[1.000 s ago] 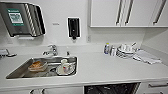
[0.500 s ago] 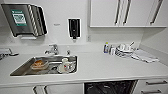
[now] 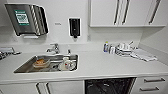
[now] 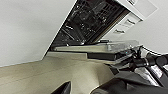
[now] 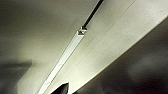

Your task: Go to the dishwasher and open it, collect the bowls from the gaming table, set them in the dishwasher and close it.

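the robot's backing away from a white bench (image 3: 105, 65) with a steel sink (image 3: 25, 67) sunk into it. the dishwasher (image 3: 109, 86) sits under the bench, right of the sink, and it's open: the head view just gets a dark cavity with some glinty rack stuff inside, cut off by the frame edge, so the door itself isn't visible there. the left wrist view catches it better, dark interior (image 4: 92, 20) with wire racks, and the dropped door (image 4: 100, 48) lying roughly flat in front of it, though it's blurry enough that the rack contents are anyone's guess.

in the sink there's an orange-ish bowl thing (image 3: 40, 63) and a white dish or cup (image 3: 67, 64) beside it, hard to say exactly what. tap (image 3: 53, 48) behind it. on the wall, a paper towel dispenser (image 3: 26, 18) and a black soap dispenser (image 3: 74, 27). over to the right on the bench is a clutter of small bottles and cups (image 3: 120, 48) and some cloth or paper (image 3: 145, 56), too smeary to sort out.

the right wrist view is mostly a pale surface with a long bar handle (image 5: 65, 56) running across it. only a dark tip pokes in at the edge of each wrist view, so can't tell how either set of jaws stands.
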Controlling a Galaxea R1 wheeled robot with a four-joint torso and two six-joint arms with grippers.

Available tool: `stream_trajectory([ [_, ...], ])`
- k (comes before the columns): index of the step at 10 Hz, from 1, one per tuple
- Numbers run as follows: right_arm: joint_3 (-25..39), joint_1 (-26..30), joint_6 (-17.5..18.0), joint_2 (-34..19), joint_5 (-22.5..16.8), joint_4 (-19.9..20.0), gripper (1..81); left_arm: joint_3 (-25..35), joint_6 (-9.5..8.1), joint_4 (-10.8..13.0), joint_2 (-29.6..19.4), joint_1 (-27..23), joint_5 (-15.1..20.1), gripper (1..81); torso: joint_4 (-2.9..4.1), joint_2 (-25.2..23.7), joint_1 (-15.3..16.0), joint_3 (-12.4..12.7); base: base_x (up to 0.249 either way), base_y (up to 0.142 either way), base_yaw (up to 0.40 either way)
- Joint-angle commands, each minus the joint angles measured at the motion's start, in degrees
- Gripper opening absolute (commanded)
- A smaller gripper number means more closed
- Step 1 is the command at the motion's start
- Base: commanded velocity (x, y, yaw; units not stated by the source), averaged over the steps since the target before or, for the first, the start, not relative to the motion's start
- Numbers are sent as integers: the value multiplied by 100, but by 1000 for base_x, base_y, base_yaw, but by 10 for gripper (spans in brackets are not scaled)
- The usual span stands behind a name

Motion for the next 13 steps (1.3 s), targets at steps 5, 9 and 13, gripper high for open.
stream_trajectory([
  [5,-23,64,-669,124,-1850,-670,811,162,32,104,-268,-407,98,811,2,2,9,-5,-74,0,0],
  [9,-173,-42,-678,239,-1753,-741,811,170,32,104,-233,-407,98,811,7,2,13,-5,-74,0,0],
  [13,-445,-191,-678,449,-1656,-907,811,162,32,104,-206,-364,98,811,11,0,11,-7,-74,0,0],
])
